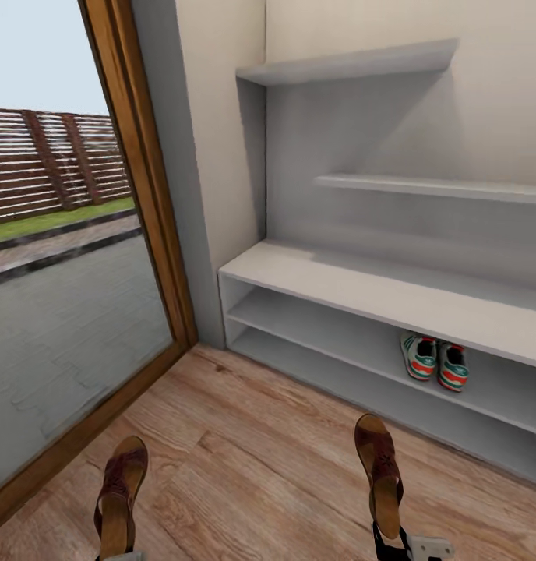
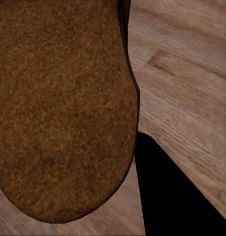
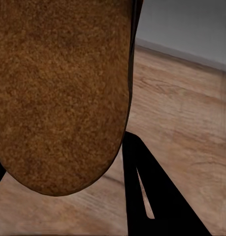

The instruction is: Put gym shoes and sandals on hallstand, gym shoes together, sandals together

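Held one brown leather sandal in each gripper: left sandal (image 1: 120, 495) in left gripper (image 1: 116, 555), right sandal (image 1: 381, 471) in right gripper (image 1: 393, 545), grainy rounded soles toward wrists. Beyond, striped gym shoes (image 1: 435, 362) together on smooth grey hallstand (image 1: 361, 280) shelf, above wood-grain floor (image 1: 260, 460).

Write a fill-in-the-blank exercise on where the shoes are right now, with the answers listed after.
1. The two gym shoes stand side by side on a ___ of the hallstand.
2. The left gripper and the right gripper each hold one ___.
3. Both sandals are held above the wooden ___.

Missing words: shelf; sandal; floor
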Motion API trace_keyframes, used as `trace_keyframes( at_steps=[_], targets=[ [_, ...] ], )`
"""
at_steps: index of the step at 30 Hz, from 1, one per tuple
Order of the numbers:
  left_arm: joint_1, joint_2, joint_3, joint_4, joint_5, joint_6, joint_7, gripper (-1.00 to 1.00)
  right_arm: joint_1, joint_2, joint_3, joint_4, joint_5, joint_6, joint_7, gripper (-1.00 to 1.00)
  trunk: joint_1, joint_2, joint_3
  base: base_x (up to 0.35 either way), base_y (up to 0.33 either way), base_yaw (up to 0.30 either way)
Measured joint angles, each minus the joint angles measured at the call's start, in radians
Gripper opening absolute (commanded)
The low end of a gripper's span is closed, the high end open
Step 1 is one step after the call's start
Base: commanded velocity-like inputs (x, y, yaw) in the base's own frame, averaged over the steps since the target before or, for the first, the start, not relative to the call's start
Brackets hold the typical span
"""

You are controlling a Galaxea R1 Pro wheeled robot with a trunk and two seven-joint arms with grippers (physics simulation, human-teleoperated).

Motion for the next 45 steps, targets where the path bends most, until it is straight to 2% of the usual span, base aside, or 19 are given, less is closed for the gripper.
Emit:
trace_keyframes(
  at_steps=[15, 35, 45],
  targets=[
    [0.000, 0.000, -0.001, 0.000, 0.000, 0.000, 0.000, -1.00, 0.000, 0.000, 0.000, 0.000, 0.000, 0.000, 0.000, -1.00, 0.000, 0.000, 0.000, 0.088, 0.260, -0.290],
    [0.000, 0.000, 0.000, 0.000, 0.000, 0.000, 0.000, -1.00, 0.000, 0.000, 0.000, 0.000, 0.000, -0.001, 0.000, -1.00, 0.000, 0.000, 0.000, 0.009, 0.025, -0.290],
    [0.000, 0.000, 0.000, -0.001, 0.000, 0.000, 0.000, -1.00, 0.000, 0.000, 0.001, -0.001, 0.000, -0.002, 0.000, -1.00, 0.000, 0.000, 0.000, -0.123, 0.143, -0.256]
  ],
)
